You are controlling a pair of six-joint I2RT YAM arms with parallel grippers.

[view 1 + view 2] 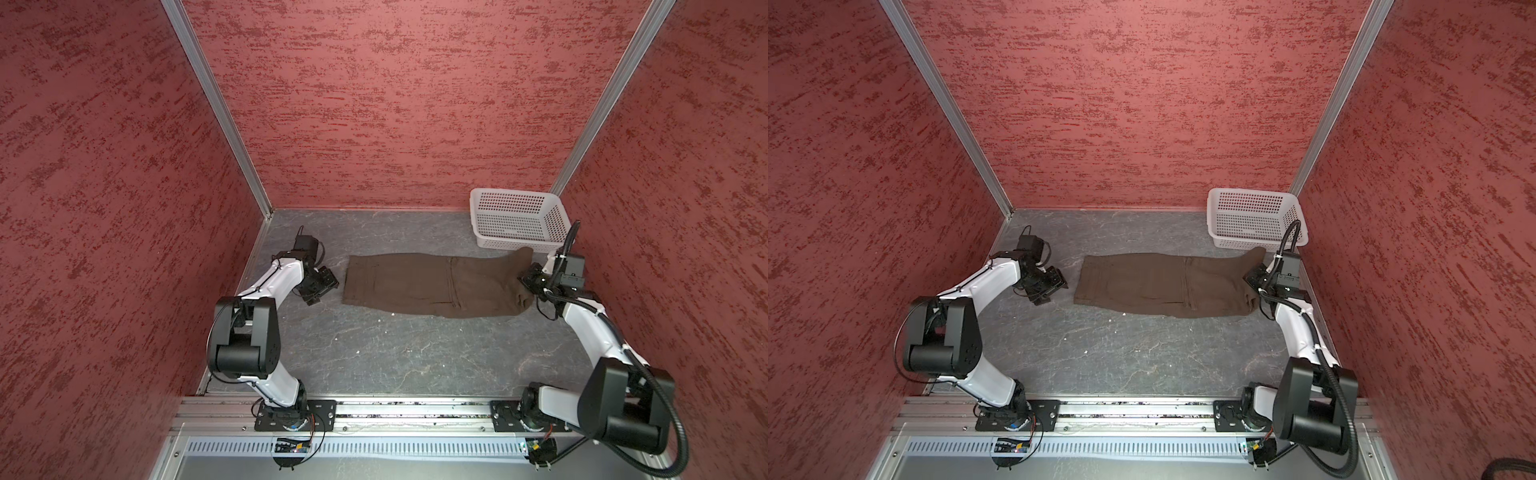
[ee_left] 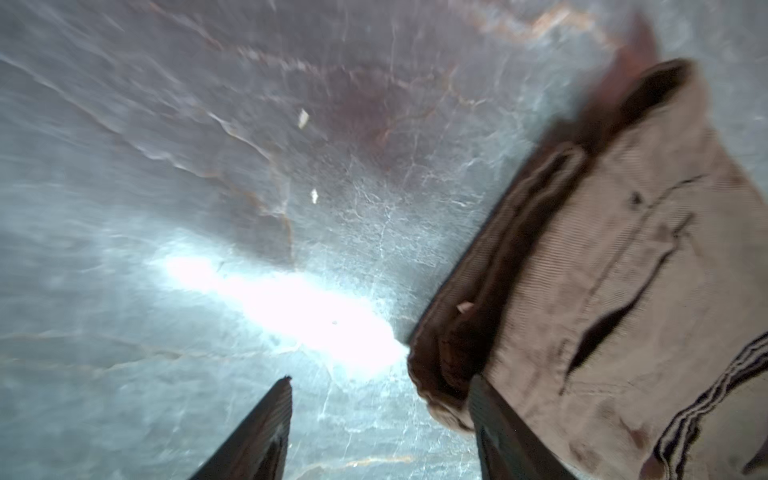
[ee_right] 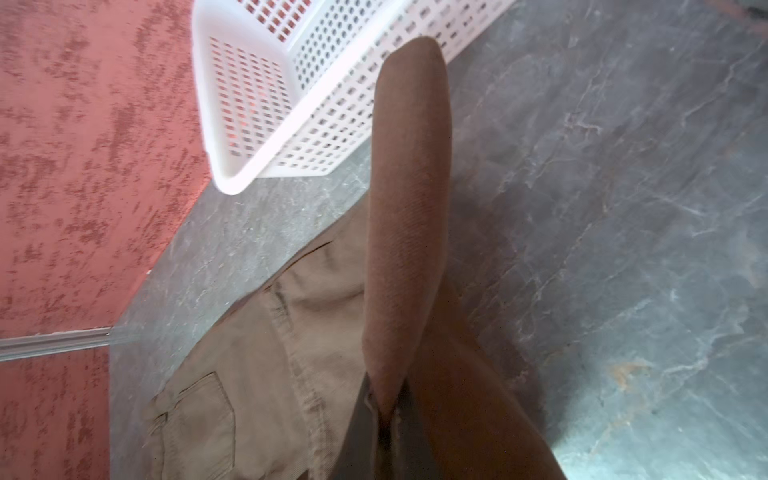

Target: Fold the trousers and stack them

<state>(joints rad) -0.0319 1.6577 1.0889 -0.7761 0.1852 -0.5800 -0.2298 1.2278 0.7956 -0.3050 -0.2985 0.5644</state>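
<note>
as both top views show, the trousers (image 1: pixel 436 286) lie long and flat across the far half of the table (image 1: pixel 374 357). the right gripper (image 1: pixel 527 281) is closed on their right end and holds it up in a peak just in front of the basket (image 1: pixel 476 216). the left gripper (image 1: pixel 323 286) hovers just beside the left end, jaws parted, holding nothing.

in the left wrist view, the parted jaws of the left gripper (image 2: pixel 380 380) frame bare table. the trousers (image 2: pixel 602 270) reach one jaw; whether they touch, i cannot tell.

in the right wrist view, a narrow ridge of cloth rises from the shut right gripper (image 3: pixel 384 411) toward the basket (image 3: pixel 257 166).

likely risks: with only one end held, pulling the fold across could drag the whole garment and skew it. the thin pinch could slip. the raised cloth could catch and shove the basket.

the table looks smooth, grey and marbled, with glare and a few pale specks (image 2: pixel 314 195). mottled red walls (image 1: pixel 374 104) close it in on three sides, with metal posts (image 1: pixel 216 104) at the corners.
</note>
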